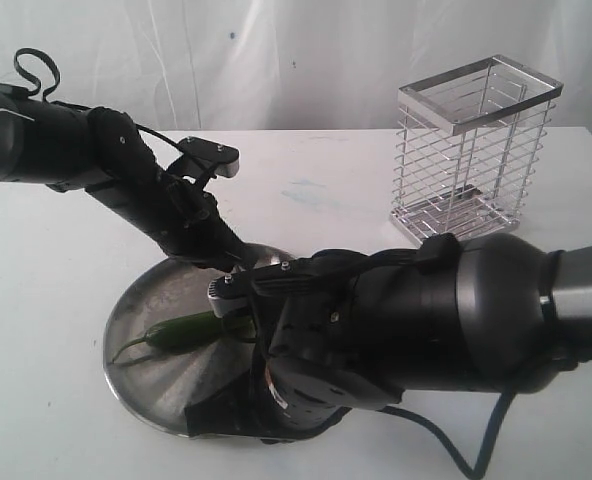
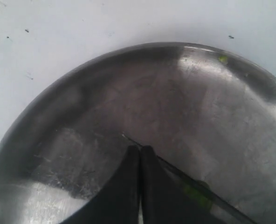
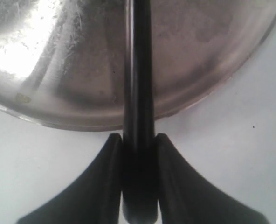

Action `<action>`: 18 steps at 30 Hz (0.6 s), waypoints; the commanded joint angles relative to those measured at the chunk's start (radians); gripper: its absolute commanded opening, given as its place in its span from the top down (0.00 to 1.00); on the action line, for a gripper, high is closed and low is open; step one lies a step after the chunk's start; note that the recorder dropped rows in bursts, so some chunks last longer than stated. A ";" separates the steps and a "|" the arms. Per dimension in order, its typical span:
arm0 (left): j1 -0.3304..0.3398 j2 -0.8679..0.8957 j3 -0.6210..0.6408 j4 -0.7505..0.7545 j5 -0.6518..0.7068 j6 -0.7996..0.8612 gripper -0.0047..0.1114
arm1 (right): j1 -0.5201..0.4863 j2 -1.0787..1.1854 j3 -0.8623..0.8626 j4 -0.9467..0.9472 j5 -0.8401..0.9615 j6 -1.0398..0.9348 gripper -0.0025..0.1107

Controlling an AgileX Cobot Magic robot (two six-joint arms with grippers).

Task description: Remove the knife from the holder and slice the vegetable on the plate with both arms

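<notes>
Your right arm (image 1: 456, 320) fills the lower right of the exterior view, its gripper (image 3: 139, 142) clamped on the knife (image 3: 138, 93) handle, blade running out over the plate (image 1: 141, 310) at lower left. The holder (image 1: 473, 150) stands upper right. Your left gripper (image 2: 140, 151) sits pinched together over the plate, away from the stem. The vegetable (image 1: 181, 332) lies roughly left-right, stem leftward. No writing is legible.

The dark-green vegetable (image 1: 181, 331) lay on the round steel plate (image 1: 151, 390), its thin stem pointing toward the plate's left rim. The knife's black handle (image 3: 139, 116) ran out over the plate's edge. The wire holder (image 1: 473, 150) stood upright, well apart behind.
</notes>
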 commanded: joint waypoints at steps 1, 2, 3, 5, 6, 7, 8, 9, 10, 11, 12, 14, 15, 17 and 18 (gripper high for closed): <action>0.002 -0.004 -0.003 -0.012 0.000 0.004 0.96 | 0.001 -0.002 -0.001 0.016 -0.004 -0.008 0.98; 0.002 -0.004 -0.003 -0.012 -0.003 0.004 0.96 | 0.001 -0.002 -0.001 0.026 -0.004 -0.020 0.98; 0.002 -0.004 -0.003 -0.012 -0.007 0.004 0.96 | 0.001 -0.002 -0.001 0.039 -0.004 -0.034 0.98; 0.002 -0.004 -0.003 -0.010 -0.011 0.004 0.96 | 0.001 -0.002 -0.001 0.043 -0.004 -0.039 0.98; 0.002 -0.004 -0.003 -0.007 -0.011 0.004 0.96 | 0.001 -0.002 -0.001 0.043 -0.006 -0.039 0.98; 0.002 -0.004 -0.003 0.001 -0.012 0.004 0.96 | 0.001 -0.002 -0.001 0.043 -0.006 -0.039 0.98; 0.002 -0.004 -0.003 0.007 -0.018 0.004 0.96 | 0.001 -0.002 -0.001 0.043 -0.006 -0.039 0.98; 0.002 -0.006 -0.003 0.007 -0.021 0.004 0.96 | 0.001 -0.002 -0.001 0.043 -0.006 -0.041 0.98; 0.002 -0.006 -0.003 0.007 -0.025 0.001 0.96 | 0.001 -0.002 -0.001 0.043 -0.006 -0.041 0.98; 0.002 -0.006 -0.003 0.007 -0.032 -0.006 0.96 | 0.001 -0.002 -0.001 0.043 -0.006 -0.041 0.98; 0.002 -0.006 -0.003 0.007 -0.032 -0.008 0.96 | 0.001 -0.002 -0.001 0.043 -0.006 -0.041 0.98; 0.002 -0.006 -0.003 0.007 -0.044 -0.014 0.96 | 0.001 -0.002 -0.001 0.043 -0.006 -0.041 0.98; 0.002 -0.006 -0.003 0.007 -0.049 -0.014 0.96 | 0.001 -0.002 -0.001 0.043 -0.006 -0.041 0.98; 0.002 -0.006 -0.003 0.007 -0.059 -0.012 0.96 | 0.001 -0.002 -0.001 0.043 -0.006 -0.043 0.98; 0.002 -0.006 -0.003 0.007 -0.059 -0.012 0.96 | 0.001 -0.002 -0.001 0.043 -0.006 -0.046 0.98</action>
